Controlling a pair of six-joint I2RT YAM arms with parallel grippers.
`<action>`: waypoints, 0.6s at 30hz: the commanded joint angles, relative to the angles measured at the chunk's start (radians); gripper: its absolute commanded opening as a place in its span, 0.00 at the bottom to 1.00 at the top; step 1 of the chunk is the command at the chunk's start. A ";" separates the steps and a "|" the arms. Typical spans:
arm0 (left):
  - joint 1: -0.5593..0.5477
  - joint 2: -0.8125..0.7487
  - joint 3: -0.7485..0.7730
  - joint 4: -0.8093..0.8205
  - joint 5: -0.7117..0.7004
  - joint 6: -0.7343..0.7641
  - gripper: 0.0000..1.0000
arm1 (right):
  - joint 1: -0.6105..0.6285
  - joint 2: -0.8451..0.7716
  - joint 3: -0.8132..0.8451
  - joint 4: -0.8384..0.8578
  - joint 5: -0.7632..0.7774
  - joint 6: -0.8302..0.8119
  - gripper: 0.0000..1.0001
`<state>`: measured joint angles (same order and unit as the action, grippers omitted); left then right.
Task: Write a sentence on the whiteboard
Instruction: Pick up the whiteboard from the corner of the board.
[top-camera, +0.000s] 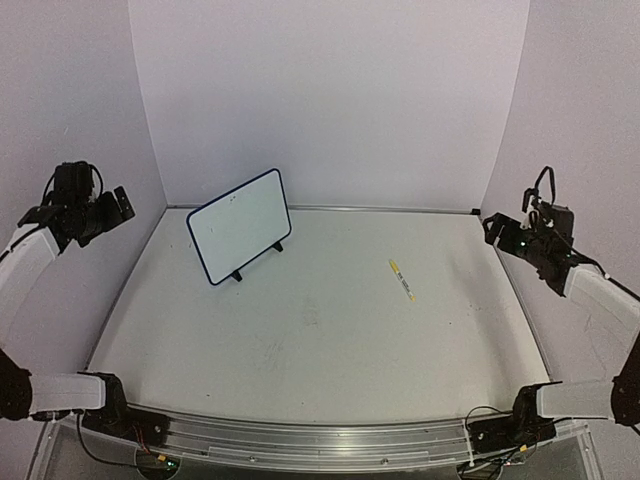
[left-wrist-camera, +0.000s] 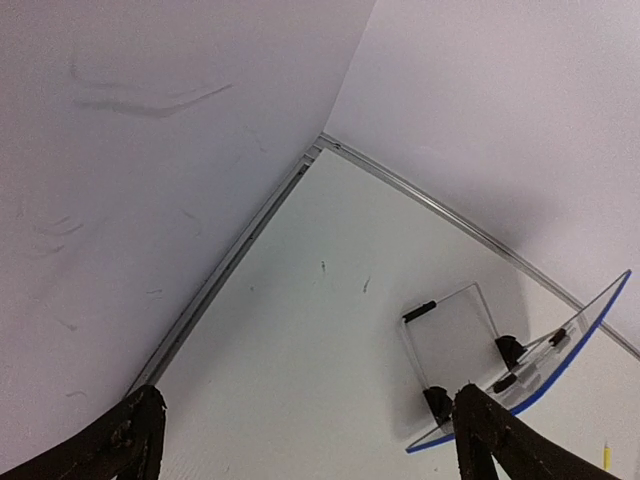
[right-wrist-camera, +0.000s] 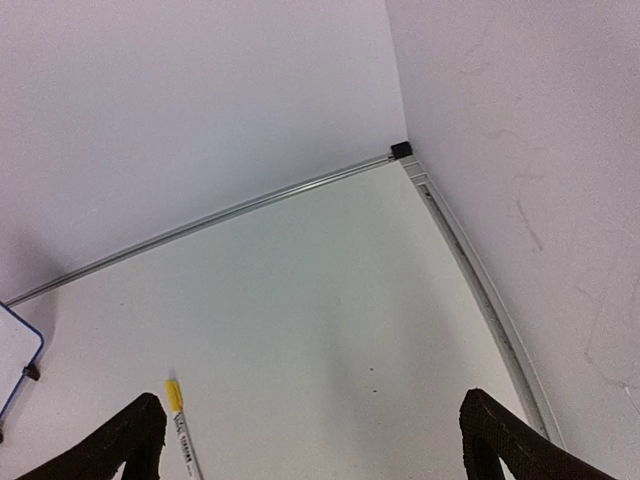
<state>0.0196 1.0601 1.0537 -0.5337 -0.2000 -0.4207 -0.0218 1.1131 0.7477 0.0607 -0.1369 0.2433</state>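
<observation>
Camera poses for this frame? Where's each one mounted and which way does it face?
Top external: above and behind the bases, looking down the table at the whiteboard and marker; both arms, left gripper and right gripper show.
Left wrist: on the raised left arm, facing the far-left corner and whiteboard's back; own fingers at bottom.
Right wrist: facing the far-right corner; own fingers at bottom.
Shared: all three show the whiteboard.

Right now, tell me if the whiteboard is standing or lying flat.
Standing, tilted back: the whiteboard rests on its two black feet, face raised off the table.
</observation>
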 joint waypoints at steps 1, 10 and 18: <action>-0.001 0.129 0.305 -0.282 0.197 0.096 1.00 | 0.185 0.038 0.119 -0.059 -0.032 -0.074 0.98; 0.000 0.038 0.108 0.003 0.217 0.213 0.99 | 0.560 0.376 0.304 0.042 -0.041 -0.086 0.91; 0.001 -0.049 0.013 0.115 0.196 0.250 0.99 | 0.807 0.798 0.618 0.074 -0.066 -0.126 0.73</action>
<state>0.0189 1.0723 1.0774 -0.5361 -0.0002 -0.2053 0.6812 1.7664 1.2063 0.0887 -0.1925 0.1478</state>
